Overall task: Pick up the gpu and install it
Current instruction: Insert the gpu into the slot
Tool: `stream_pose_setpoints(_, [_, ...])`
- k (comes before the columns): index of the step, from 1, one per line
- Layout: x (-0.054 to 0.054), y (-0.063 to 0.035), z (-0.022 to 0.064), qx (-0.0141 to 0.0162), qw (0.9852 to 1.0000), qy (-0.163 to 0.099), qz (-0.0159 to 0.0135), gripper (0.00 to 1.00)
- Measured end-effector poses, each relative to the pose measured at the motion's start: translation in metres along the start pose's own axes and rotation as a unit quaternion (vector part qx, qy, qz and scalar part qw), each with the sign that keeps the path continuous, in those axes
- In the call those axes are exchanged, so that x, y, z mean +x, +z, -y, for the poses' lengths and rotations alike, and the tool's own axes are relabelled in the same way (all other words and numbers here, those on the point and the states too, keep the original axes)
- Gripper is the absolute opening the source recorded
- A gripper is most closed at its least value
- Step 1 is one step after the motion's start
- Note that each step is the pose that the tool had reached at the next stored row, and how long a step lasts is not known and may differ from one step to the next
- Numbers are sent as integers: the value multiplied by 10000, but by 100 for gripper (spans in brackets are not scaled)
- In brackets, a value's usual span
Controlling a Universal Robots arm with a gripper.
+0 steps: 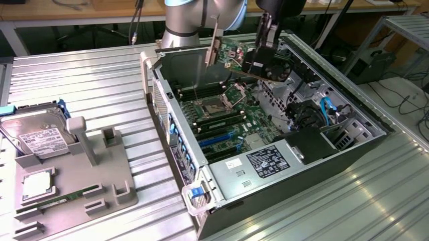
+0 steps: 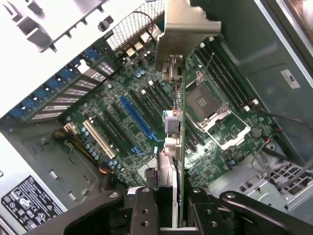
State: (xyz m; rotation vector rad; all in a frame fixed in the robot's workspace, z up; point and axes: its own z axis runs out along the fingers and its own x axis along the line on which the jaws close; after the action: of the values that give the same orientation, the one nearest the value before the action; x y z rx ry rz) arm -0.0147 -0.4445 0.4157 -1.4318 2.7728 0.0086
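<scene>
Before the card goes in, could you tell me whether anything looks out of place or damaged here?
Nothing looks spilled or damaged. The one thing askew is the graphics card, held tilted by the claw above the open computer case, not seated in any slot.

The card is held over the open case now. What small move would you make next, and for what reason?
Probably shift the gripper sideways so that the gpu lines up over the long blue slot before lowering. The card hangs above the motherboard, clear of it, and seems to sit beside that slot, nearer the processor socket.
</scene>
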Motion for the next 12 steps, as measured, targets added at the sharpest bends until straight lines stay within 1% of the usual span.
stream_pose_setpoints(3, [0, 0, 0, -6, 9996, -275, 1, 28])
stream_pose_setpoints(6, [0, 0, 0, -12, 9985, -555, 2, 28])
stream_pose_setpoints(8, [0, 0, 0, -15, 9973, -735, 3, 28])
stream_pose_setpoints(10, [0, 0, 0, -19, 9957, -922, 4, 28])
stream_pose_setpoints(12, [0, 0, 0, -23, 9939, -1105, 5, 28])
